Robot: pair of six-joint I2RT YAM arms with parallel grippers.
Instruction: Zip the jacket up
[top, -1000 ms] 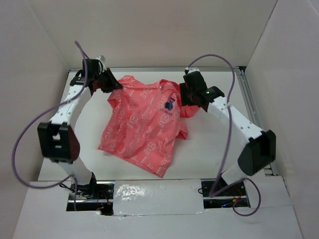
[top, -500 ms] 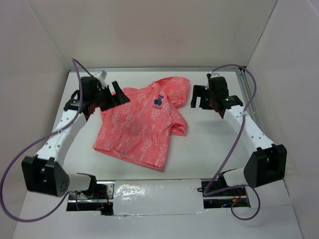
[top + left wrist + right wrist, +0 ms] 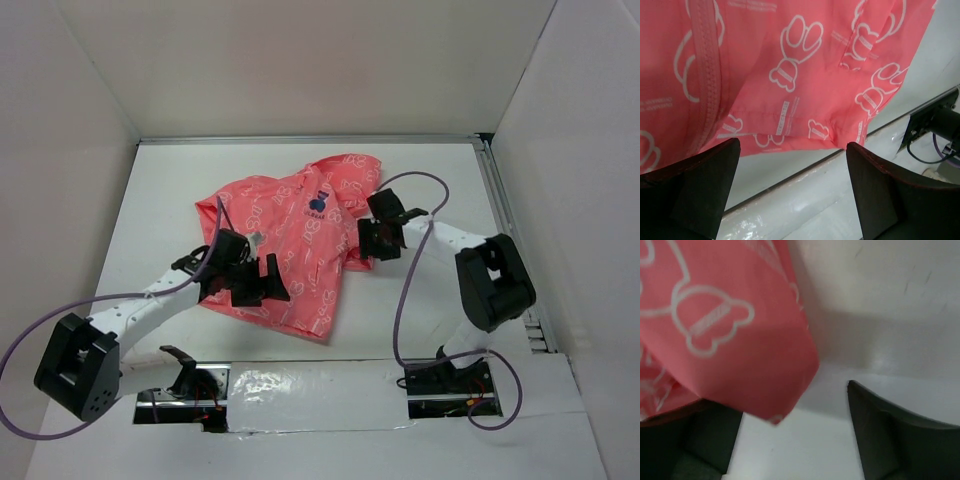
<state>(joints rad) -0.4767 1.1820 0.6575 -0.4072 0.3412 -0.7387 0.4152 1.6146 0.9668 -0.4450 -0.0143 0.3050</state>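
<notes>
The coral-pink jacket (image 3: 290, 240) with white print lies spread on the white table, hood toward the far right, and its dark-blue emblem (image 3: 319, 203) faces up. My left gripper (image 3: 262, 285) hovers open over its near hem. In the left wrist view the zipper (image 3: 707, 75) runs down the left side of the jacket (image 3: 805, 65), and my left gripper (image 3: 792, 190) has only table between its fingers. My right gripper (image 3: 372, 240) stands open at the right sleeve. In the right wrist view the sleeve end (image 3: 740, 355) overlaps the left side of my right gripper (image 3: 795, 435).
White walls enclose the table on three sides. A metal rail (image 3: 510, 230) runs along the right edge. A strip of shiny tape (image 3: 310, 395) covers the near edge between the arm bases. The right arm's base mount (image 3: 935, 125) shows in the left wrist view.
Both grippers let go of the jacket's top and opened. The jacket settled flat. The left gripper came near to the hem, the right one to the sleeve.
</notes>
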